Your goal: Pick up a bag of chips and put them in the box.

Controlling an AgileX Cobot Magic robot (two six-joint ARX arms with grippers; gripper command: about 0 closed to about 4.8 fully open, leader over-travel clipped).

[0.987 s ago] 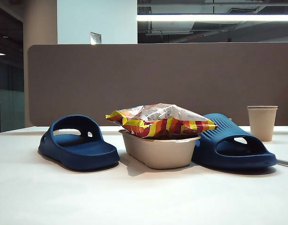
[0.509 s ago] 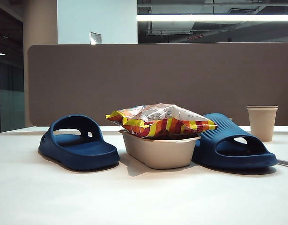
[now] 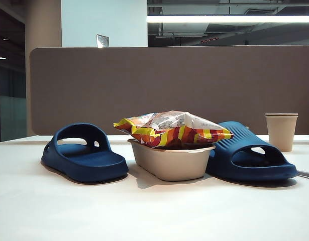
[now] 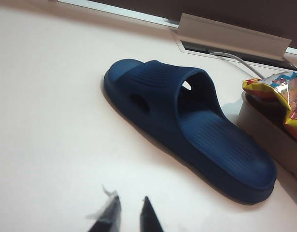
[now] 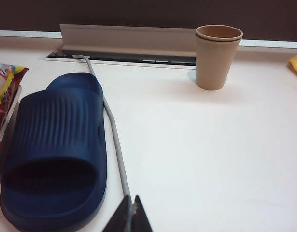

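Low frontal exterior view; both wrist views share the box [image 3: 172, 161].

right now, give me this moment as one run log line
bag of chips: resting on box | left gripper: slightly open, empty, near left slipper | right gripper: shut, empty

Office: desk partition [image 3: 169, 85], cable tray [image 5: 129, 46], ceiling strip-light [image 3: 229, 19].
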